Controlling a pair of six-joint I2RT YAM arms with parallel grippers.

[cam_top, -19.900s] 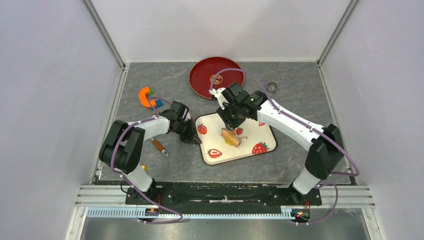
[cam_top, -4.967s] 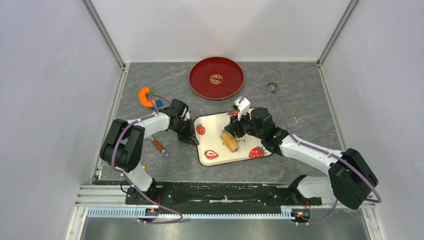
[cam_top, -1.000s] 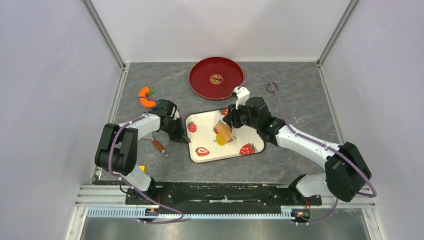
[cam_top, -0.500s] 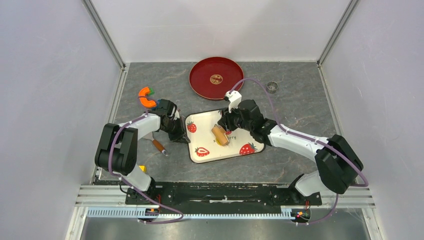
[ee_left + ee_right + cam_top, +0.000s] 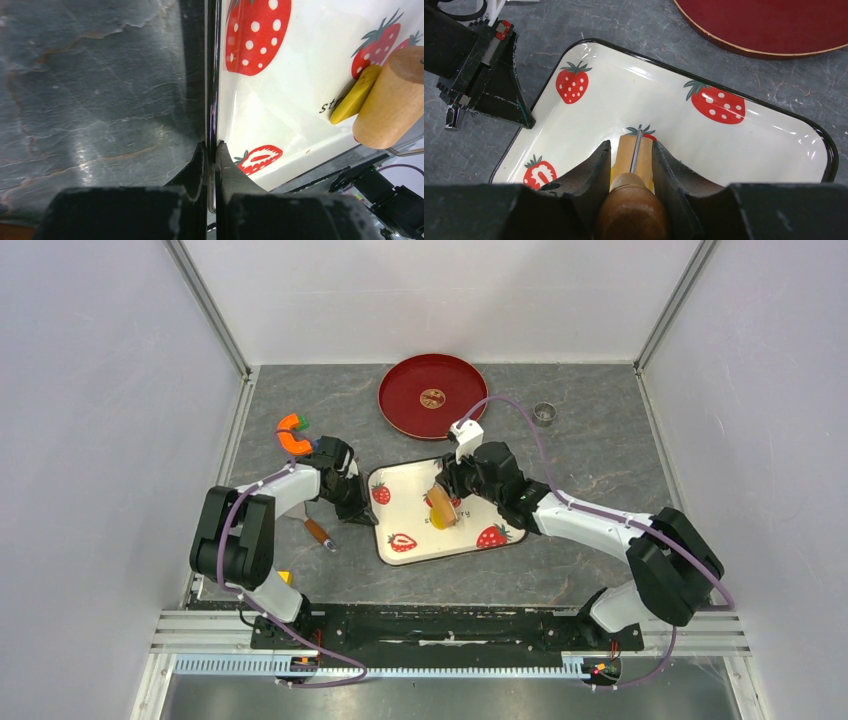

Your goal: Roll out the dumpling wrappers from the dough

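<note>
Between pale walls (image 5: pixel 450 295), grey marbled tabletop (image 5: pixel 600 435).

I work on a dark grey, marble-veined table (image 5: pixel 600 440). Plain pale walls (image 5: pixel 440 290) close it in on three sides, with metal posts (image 5: pixel 207 302) at the far corners. An aluminium rail (image 5: pixel 190 626) lines its near edge. The light is soft and even.

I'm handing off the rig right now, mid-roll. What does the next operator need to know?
Left claw: shut on the rim of the tray, on the left arm's side.
Right claw: shut on the rolling pin, which lies against the dough in the tray.
Done: dough is on the tray, under the pin's edge.
Left: it looks thick, not yet a thin round; roll it flat.
</note>
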